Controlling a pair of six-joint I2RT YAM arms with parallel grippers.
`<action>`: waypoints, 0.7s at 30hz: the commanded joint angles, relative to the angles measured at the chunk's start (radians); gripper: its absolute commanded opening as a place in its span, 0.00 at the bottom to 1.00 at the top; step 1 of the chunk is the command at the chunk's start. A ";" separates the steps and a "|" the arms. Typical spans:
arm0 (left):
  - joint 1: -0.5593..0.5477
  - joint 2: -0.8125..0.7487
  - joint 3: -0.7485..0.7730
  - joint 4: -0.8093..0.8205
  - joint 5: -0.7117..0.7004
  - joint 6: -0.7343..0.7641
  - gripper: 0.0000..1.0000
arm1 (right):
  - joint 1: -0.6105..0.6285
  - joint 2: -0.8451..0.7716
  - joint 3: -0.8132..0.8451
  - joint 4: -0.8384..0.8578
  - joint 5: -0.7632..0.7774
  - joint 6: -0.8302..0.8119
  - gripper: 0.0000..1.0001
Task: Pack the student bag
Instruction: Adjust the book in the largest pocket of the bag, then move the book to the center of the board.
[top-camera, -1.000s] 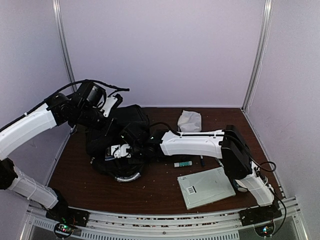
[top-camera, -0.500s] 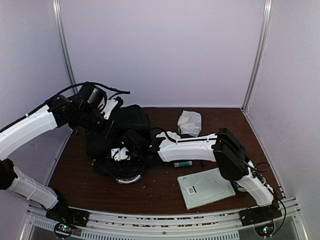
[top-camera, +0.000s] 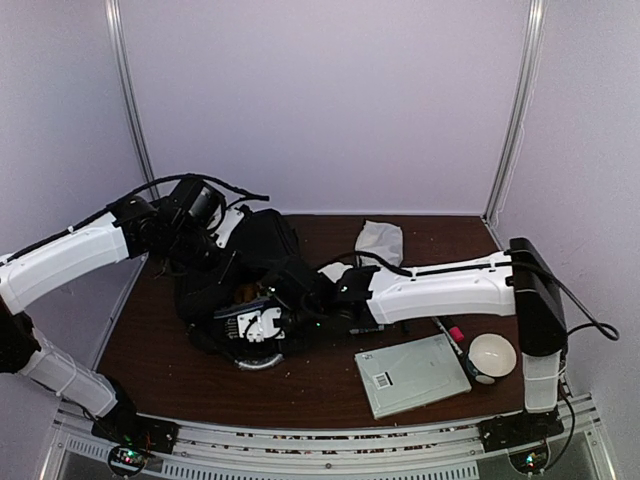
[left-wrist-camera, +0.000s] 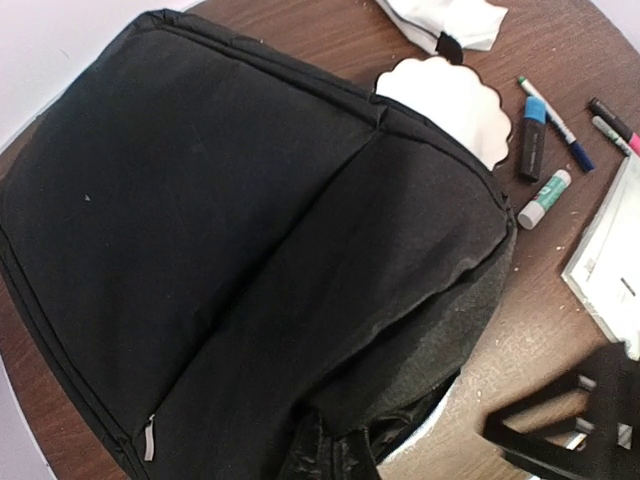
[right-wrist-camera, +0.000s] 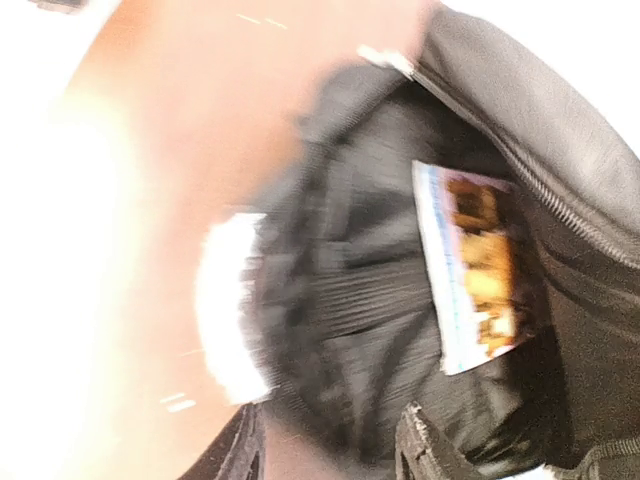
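Student bag down on the left half of the table, mouth gaping wide!
Big, black and soft, it slumps in a crumpled heap, zip seams running across its broad panel, silvery-grey curved handle toward the near edge.

A white book lies near the counter's front edge, a bowl beside it by the right edge, a pouch near the back edge.

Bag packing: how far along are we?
Done: one printed item sits inside the student bag. In hand: left gripper seems to pinch the bag's edge; right gripper, open, is at its mouth. Left: white book, glue stick and pens lie on the table.
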 joint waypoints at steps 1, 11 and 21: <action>0.000 0.030 -0.028 0.061 -0.049 -0.025 0.00 | 0.005 -0.118 -0.118 -0.180 -0.188 0.036 0.45; 0.001 0.040 -0.176 0.087 0.021 -0.042 0.06 | -0.109 -0.498 -0.541 -0.386 -0.218 0.036 0.46; -0.058 -0.029 -0.199 0.112 0.162 -0.033 0.56 | -0.273 -0.782 -0.818 -0.531 -0.057 -0.077 0.58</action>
